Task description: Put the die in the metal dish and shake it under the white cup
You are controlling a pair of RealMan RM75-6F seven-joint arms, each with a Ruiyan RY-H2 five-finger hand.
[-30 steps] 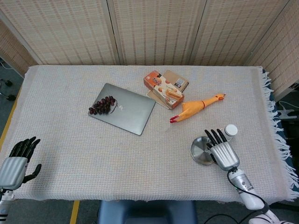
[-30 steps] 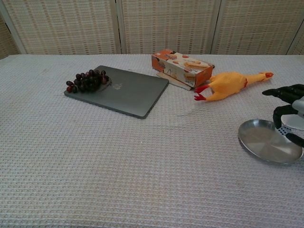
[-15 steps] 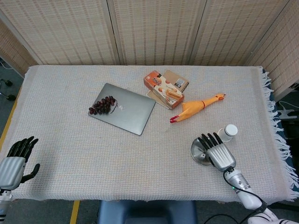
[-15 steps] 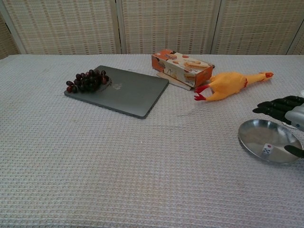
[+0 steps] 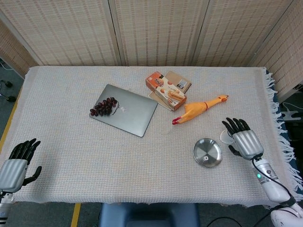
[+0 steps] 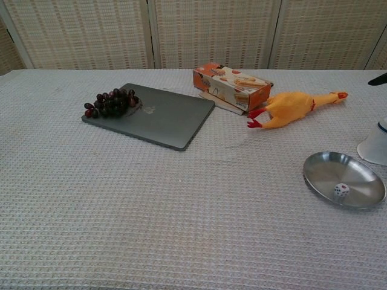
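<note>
The white die [image 6: 341, 190] lies in the round metal dish [image 6: 329, 169], near its front rim; in the head view it is a tiny speck [image 5: 206, 157] in the dish [image 5: 213, 147]. The white cup [image 6: 376, 144] stands upside down on the cloth just right of the dish. My right hand [image 5: 242, 139] hovers above the cup [image 5: 226, 137] with fingers spread, holding nothing; the chest view shows only one dark fingertip [image 6: 378, 78]. At the table's front left edge my left hand [image 5: 16, 165] is open and holds nothing.
A yellow rubber chicken [image 5: 199, 109] lies behind the dish. An orange snack box [image 5: 165, 91] sits on a brown booklet at the back. A grey laptop [image 5: 128, 112] with dark grapes [image 5: 103, 107] on it lies centre left. The fringed table edge [image 5: 279, 137] is close to my right hand.
My right hand lifted off the dish and moved right to above the cup, leaving the die in the dish. The left hand has barely shifted.
</note>
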